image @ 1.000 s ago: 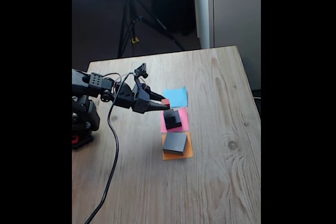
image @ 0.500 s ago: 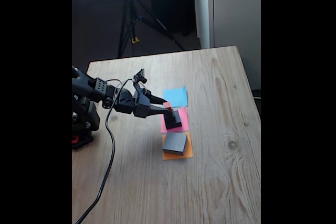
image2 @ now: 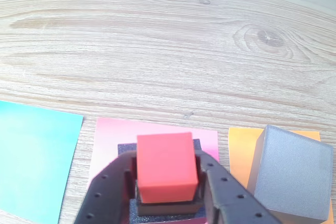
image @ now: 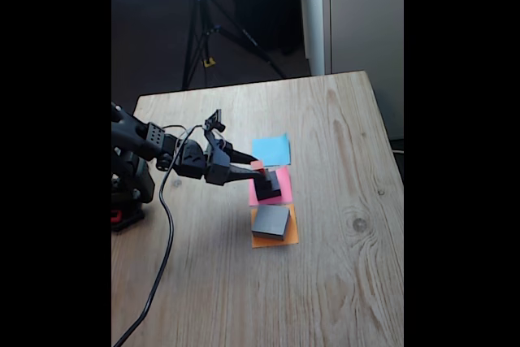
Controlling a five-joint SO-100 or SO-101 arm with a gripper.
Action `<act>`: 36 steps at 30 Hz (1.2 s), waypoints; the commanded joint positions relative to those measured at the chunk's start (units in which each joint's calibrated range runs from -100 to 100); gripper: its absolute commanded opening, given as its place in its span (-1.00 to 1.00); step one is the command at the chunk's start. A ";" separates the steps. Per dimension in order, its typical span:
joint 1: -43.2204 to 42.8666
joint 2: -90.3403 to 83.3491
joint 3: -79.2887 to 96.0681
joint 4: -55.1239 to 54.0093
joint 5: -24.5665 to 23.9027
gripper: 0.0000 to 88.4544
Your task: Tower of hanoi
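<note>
In the wrist view my gripper (image2: 167, 174) is shut on the tiny red cube (image2: 167, 166), one finger on each side. The cube sits over a small dark grey block (image2: 167, 208), which lies on the pink paper square (image2: 110, 135). In the fixed view my gripper (image: 258, 167) holds the red cube (image: 257, 165) at the top of the black block (image: 270, 188) on the pink paper. The wide grey block (image2: 291, 174) rests alone on the orange paper (image2: 241, 148), also seen as the grey block (image: 270, 221) in the fixed view. I cannot tell whether the cube touches the block beneath.
A blue paper square (image: 272, 150) lies bare beyond the pink one, at the left in the wrist view (image2: 31, 156). The arm's base (image: 128, 188) and a black cable (image: 166, 241) sit on the left of the wooden table (image: 341, 282). A tripod (image: 207, 30) stands behind.
My gripper has come down and slightly right with the red cube, from just above the stack to its top. The blocks and papers have not moved.
</note>
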 commanded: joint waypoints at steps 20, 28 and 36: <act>2.18 0.94 -1.45 -2.37 1.04 -0.87; 2.18 0.94 -1.00 -4.32 0.37 -0.68; 1.93 -0.12 -0.91 -4.48 -1.30 -0.59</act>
